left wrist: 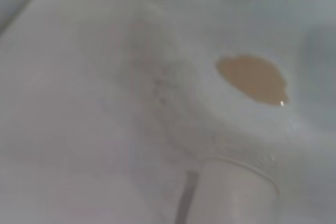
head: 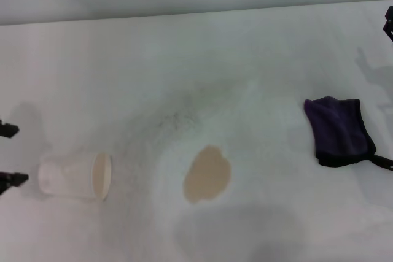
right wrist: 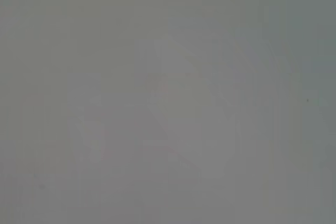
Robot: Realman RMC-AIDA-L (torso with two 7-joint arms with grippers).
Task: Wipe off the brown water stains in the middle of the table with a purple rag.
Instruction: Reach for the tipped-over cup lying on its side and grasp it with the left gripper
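At the far left edge of the head view my left pincer (head: pixel 6 154) shows only as two dark fingertips, one above the other with a clear gap between them, so it is released and grasping nothing. Just beside it a white paper cup (head: pixel 73 176) lies on its side on the broad white matte desk (head: pixel 196 47), its open mouth turned toward the middle. From my left wrist the cup's rim (left wrist: pixel 236 174) sits close in front, with a speckled grey smudge (left wrist: pixel 163 93) on the desk past it.

Near the middle lies the flat tan, roughly oval puddle of brown water (head: pixel 207 174), untouched and well apart from the cup; it shows in my left wrist view too (left wrist: pixel 253 78).

Farther right, the small dark purple folded rag (head: pixel 339 130) with black edging rests flat on the desk, well apart from the puddle.

At the far right edge only a dark scrap of my right pincer (head: pixel 389 21) shows, above and beyond the rag; I cannot tell whether it is released or clenched.
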